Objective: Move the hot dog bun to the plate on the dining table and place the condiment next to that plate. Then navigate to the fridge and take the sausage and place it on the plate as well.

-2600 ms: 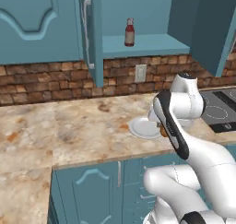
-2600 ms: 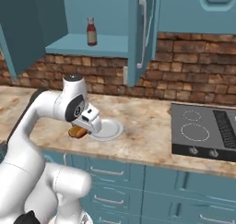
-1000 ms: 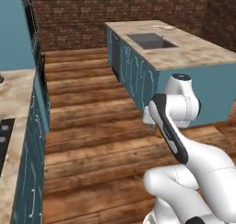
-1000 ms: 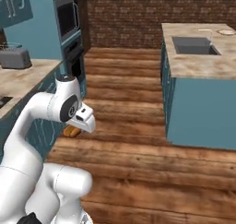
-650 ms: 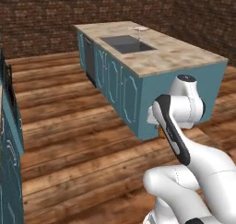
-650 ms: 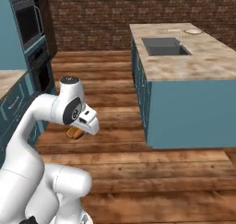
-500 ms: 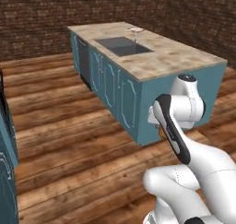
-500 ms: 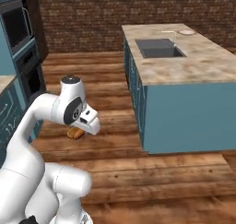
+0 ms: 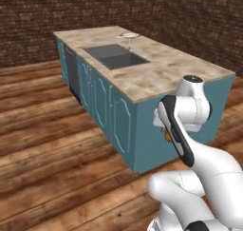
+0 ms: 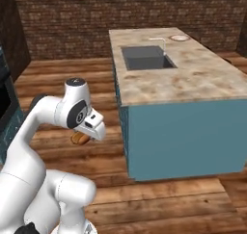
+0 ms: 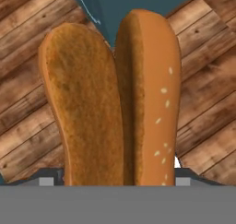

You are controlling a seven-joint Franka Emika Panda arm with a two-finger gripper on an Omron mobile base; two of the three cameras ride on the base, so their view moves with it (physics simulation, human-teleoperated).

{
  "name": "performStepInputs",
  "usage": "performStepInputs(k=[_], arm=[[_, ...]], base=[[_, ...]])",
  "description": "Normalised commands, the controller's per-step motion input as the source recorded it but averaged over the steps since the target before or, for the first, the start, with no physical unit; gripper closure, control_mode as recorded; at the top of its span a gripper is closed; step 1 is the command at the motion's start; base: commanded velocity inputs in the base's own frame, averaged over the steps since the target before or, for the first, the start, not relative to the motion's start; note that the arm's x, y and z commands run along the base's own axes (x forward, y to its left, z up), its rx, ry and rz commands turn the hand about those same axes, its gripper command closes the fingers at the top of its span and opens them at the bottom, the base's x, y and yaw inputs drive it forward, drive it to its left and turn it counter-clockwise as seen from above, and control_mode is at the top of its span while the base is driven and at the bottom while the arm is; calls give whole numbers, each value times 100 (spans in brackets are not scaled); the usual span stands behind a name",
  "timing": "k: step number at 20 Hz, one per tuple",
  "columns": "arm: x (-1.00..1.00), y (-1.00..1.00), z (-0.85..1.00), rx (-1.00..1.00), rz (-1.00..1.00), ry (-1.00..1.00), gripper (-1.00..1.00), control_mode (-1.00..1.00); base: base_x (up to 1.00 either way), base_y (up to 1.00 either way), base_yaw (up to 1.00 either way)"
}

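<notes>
Pincer (image 10: pixel 86 134): held low beside the arm, above the wooden floor (image 10: pixel 144 199), jaws set wide and clamped on the hot dog bun (image 11: pixel 113 103).

Hot dog bun: orange-brown, two long lobes side by side, one lobe seeded; sits between the jaws, its end poking out below the hand in the right base view (image 10: pixel 79 138), short of the counter's near end.

Counter (image 10: pixel 193 79): the dining table, a long island with beige marbled top and teal base, just beyond the pincer.

Sink (image 10: pixel 146 58): dark recessed basin in the counter top, mid-length, with a thin tap (image 10: pixel 161 44) on the far side.

Plate (image 10: pixel 180 37): round, red-rimmed, at the counter's far end past the sink.

Brick wall (image 10: pixel 120 11): dark, behind the counter.
</notes>
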Motion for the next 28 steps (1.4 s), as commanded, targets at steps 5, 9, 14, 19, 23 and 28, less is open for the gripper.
performStepInputs(k=[5, 9, 14, 19, 23, 28], arm=[[0, 0, 0, 0, 0, 0, 100, 100], [0, 0, 0, 0, 0, 0, 100, 100], [0, 0, 0, 0, 0, 0, 100, 100], [0, 0, 0, 0, 0, 0, 100, 100], [0, 0, 0, 0, 0, 0, 100, 100], [0, 0, 0, 0, 0, 0, 100, 100]], base=[[100, -100, 17], [100, -100, 19], [83, -100, 19], [53, -100, 17], [43, -100, 17], [42, -100, 18]])
